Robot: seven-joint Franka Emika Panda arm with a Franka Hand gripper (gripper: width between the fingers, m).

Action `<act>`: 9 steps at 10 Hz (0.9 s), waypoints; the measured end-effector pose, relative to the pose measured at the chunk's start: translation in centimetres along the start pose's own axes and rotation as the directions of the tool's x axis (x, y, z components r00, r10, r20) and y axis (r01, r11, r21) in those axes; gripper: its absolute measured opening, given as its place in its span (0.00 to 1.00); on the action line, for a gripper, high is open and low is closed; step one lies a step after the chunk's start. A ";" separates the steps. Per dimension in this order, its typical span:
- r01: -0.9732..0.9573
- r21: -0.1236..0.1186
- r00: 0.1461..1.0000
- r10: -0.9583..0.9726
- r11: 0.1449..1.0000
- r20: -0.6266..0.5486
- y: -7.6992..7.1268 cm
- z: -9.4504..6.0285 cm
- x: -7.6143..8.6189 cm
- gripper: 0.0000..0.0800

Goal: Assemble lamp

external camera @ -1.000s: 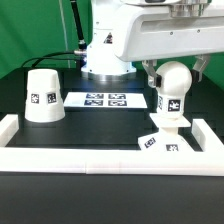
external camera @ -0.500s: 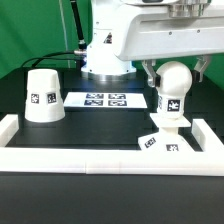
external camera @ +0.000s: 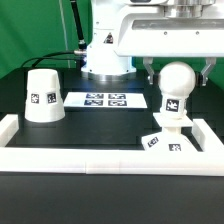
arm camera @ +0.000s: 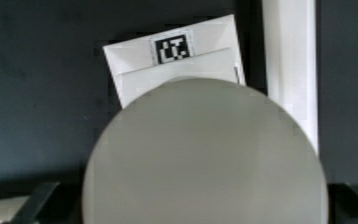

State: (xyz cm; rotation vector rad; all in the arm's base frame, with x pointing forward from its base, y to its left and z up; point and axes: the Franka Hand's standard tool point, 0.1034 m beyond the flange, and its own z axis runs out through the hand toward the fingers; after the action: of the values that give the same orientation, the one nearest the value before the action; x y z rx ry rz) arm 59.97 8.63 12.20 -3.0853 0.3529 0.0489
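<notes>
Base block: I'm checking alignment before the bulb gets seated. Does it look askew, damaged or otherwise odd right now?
Slightly askew. The base block lies turned a little, so its edges run at a slant to the border rail beside it. The bulb stands upright over it. No damage shows.

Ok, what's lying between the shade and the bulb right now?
In the exterior view, the marker board lies flat on the black table between the shade and the bulb; nothing else sits there. The wrist view doesn't show that stretch.
</notes>
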 end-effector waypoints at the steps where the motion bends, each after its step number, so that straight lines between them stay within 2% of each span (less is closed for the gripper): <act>1: -0.044 0.001 0.999 0.044 0.999 0.000 0.0 0.0 0.0 0.72; 5: -0.320 0.007 0.947 0.320 0.947 0.004 -0.1 0.0 -0.1 0.72; 6: -0.414 0.025 0.910 0.413 0.910 0.008 0.2 0.0 0.0 0.72; 9: -0.618 0.049 0.786 0.618 0.785 0.020 0.2 0.0 0.2 0.72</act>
State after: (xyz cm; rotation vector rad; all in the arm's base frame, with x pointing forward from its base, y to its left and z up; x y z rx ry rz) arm 60.13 8.38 12.14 -2.7628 1.3274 0.0583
